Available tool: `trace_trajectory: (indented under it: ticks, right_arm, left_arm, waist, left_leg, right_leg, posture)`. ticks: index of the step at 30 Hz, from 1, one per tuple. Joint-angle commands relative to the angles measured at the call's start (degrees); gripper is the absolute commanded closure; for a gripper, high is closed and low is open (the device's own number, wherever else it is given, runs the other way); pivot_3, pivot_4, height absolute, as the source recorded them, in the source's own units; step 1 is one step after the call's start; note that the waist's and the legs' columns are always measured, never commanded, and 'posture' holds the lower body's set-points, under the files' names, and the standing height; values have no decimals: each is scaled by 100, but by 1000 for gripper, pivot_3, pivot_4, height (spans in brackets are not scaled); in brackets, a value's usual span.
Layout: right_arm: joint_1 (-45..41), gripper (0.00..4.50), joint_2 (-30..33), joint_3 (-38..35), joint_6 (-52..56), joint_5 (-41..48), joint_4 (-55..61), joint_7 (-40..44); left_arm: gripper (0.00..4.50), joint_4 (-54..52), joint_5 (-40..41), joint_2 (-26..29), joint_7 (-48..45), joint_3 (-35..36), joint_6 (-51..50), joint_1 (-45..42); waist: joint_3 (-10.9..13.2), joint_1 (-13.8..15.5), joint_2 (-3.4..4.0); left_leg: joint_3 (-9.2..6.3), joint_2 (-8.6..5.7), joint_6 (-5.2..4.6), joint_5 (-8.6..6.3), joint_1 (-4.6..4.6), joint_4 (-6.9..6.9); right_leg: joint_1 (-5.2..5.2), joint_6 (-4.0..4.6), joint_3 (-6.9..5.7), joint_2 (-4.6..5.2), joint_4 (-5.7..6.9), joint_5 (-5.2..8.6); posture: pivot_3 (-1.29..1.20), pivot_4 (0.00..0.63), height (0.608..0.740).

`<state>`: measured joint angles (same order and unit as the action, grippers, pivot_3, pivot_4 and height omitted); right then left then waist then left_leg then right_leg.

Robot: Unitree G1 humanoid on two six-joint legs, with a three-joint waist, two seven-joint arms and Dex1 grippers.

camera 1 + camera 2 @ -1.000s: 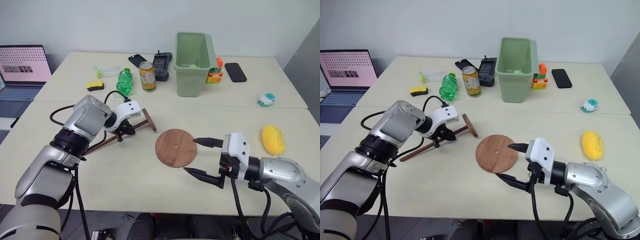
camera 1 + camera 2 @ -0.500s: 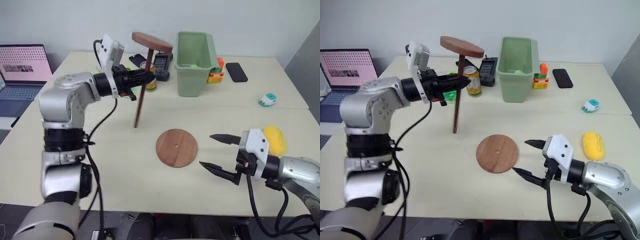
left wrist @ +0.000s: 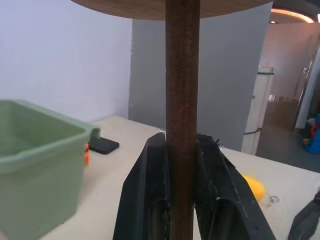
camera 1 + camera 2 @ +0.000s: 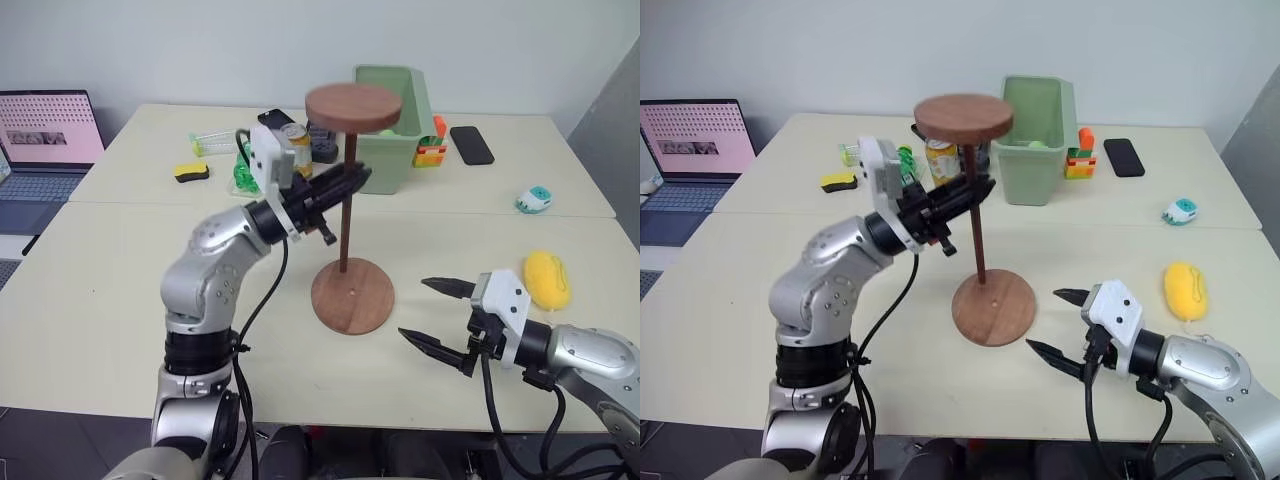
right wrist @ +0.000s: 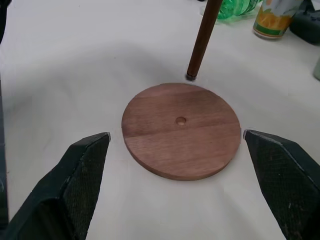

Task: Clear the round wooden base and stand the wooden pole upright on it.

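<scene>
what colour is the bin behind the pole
Pale green. The bin shows best in the left eye view, behind the pole.

Round wooden base (image 4: 352, 295): flat reddish-brown disc, small centre hole, lying bare on the pale table. Wooden pole (image 4: 346, 215): slim dark-brown rod, held nearly upright, disc-capped end on top, bare lower tip at the base's far edge, short of the hole.

Green bin (image 4: 385, 125), yellow sponge (image 4: 546, 278), laptop (image 4: 45, 140).
</scene>
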<state>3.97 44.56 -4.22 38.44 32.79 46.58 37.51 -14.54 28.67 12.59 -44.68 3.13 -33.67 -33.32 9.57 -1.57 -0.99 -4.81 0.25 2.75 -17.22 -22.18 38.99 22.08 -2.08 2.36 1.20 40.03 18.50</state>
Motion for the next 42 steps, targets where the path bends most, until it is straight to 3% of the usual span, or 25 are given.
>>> trace_trajectory:
  ticks: [1, 16, 42]
  right_arm:
    - [-21, 0, 88, -30, 130, 97, 208, -4]
    - [-55, 0, 44, 36, 177, 45, 255, -78]
    - [-274, 0, 5, -12, 347, 354, 276, -169]
  left_arm:
    - [4228, -406, 140, 29, -58, -169, 248, 81]
    - [4228, -188, -213, -78, 103, -697, 1209, 540]
    - [4228, 114, -415, 14, 163, -981, 1764, 905]
  waist:
    - [0, 1, 0]
    - [0, 8, 0]
    - [0, 9, 0]
  left_leg:
    - [0, 0, 0, 0, 0, -1]
    - [-3, -1, -17, -10, 29, -4]
    - [-8, -1, -18, -11, 37, -6]
  right_leg:
    - [0, 0, 0, 0, 0, 0]
    - [-33, 0, -3, -1, -10, 0]
    - [-43, 0, -6, -1, -15, 0]
  posture:
    - [0, 150, 740]
    - [0, 150, 740]
    - [0, 150, 740]
